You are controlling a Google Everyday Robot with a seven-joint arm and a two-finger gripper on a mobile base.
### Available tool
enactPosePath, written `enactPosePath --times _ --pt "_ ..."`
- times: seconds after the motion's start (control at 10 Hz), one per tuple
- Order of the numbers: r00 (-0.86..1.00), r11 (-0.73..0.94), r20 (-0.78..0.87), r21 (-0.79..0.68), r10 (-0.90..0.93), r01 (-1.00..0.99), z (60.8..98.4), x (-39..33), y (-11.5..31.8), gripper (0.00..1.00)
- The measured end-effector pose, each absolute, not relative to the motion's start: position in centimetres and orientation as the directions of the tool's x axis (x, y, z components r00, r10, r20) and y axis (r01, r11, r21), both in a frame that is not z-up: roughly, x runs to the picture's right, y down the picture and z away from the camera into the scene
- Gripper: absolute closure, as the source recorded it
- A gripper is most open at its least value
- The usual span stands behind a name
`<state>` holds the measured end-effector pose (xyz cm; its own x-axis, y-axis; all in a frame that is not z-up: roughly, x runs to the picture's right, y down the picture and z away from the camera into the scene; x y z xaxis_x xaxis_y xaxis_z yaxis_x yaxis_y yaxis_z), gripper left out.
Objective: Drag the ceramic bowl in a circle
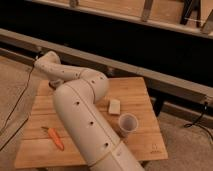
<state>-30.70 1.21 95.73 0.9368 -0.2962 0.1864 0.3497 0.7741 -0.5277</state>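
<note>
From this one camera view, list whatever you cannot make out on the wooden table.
- Gripper: at the table's far left edge, mostly behind the cream arm; nothing visible held.
- Dark maroon ceramic bowl: not visible, possibly behind the arm.
- Pale rectangular block: too blurred to identify.
- Orange carrot, white paper cup: visible.

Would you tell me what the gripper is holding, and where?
Cannot be told: the gripper, at the table's far left, is hidden behind the arm.
</note>
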Motion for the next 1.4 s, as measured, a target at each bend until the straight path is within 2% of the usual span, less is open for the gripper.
enactPosePath --times 0.5,0.8,1.4 --pt "0.9 0.732 0.27 -0.525 -0.341 0.435 94.2 -34.3 3.5 1.0" --pt "0.855 0.69 0.35 -0.508 -0.382 0.516 91.5 -36.5 5.7 1.0" --pt "0.813 0.629 0.425 -0.519 -0.398 0.579 87.5 -34.9 10.3 1.0"
